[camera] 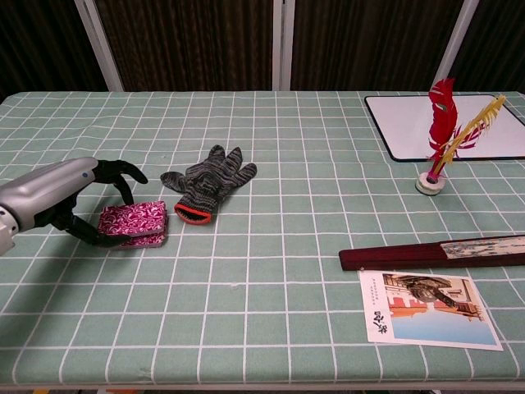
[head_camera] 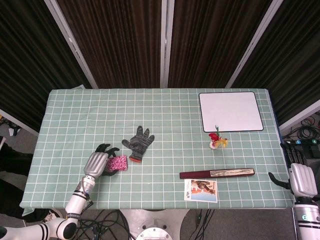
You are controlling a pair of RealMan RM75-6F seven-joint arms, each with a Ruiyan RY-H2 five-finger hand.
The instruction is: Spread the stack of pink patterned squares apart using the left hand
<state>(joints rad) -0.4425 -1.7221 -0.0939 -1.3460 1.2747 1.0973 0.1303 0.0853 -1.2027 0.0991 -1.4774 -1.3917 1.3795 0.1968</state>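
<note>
Near the front-left part of the table [camera: 271, 328], the stack of pink patterned squares [camera: 131, 224] is seen lying on the green checked cloth, its upper layers slightly offset from the lower ones in the chest view. The left robot hand [camera: 57, 197] is placed at the stack's left side, with dark fingers [camera: 123, 176] arched over the far edge and the thumb laid along the near edge, so that only the stack's upper part is pinched between them. A grey knitted glove [camera: 205, 185] with an orange cuff is found just beside the stack on its right, apart from it. Bare cloth is left in front of the stack up to the table's front edge, and further bare cloth is left to the right of the glove. The right robot hand [head_camera: 301, 178] is held off the table's right edge in the head view; its fingers are open. Well apart on the right, a folded fan [camera: 435, 252], a picture card [camera: 426, 320], a feather shuttlecock [camera: 439, 135] and a whiteboard [head_camera: 230, 111] are seen.
</note>
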